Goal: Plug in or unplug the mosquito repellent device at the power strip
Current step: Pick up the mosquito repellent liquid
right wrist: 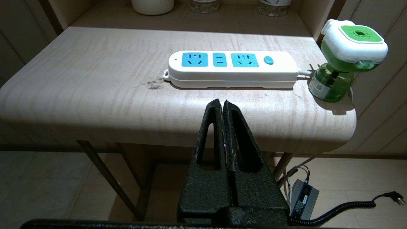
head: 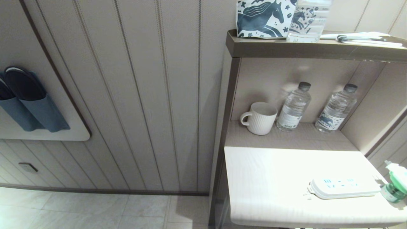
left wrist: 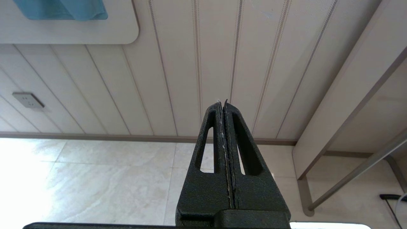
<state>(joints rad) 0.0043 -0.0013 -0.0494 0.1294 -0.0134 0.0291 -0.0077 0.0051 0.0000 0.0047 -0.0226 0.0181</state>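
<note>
The white power strip (head: 345, 187) (right wrist: 230, 68) lies flat on the pale table (head: 270, 184) (right wrist: 95, 82), all three blue socket faces bare. The green and white mosquito repellent device (head: 396, 184) (right wrist: 345, 60) stands upright on its green bottle by the strip's cord end, at the table's right edge, plugged into nothing. My right gripper (right wrist: 222, 102) is shut and empty, hanging off the table's front edge short of the strip. My left gripper (left wrist: 222, 102) is shut and empty, high over the floor, facing the panelled wall. Neither gripper shows in the head view.
A white mug (head: 259, 117) and two water bottles (head: 294, 106) (head: 337, 108) stand in the alcove behind the table. A shelf (head: 314, 47) overhangs them. A grey adapter box (right wrist: 303, 198) and black coiled cable (right wrist: 349, 208) lie on the floor under the table.
</note>
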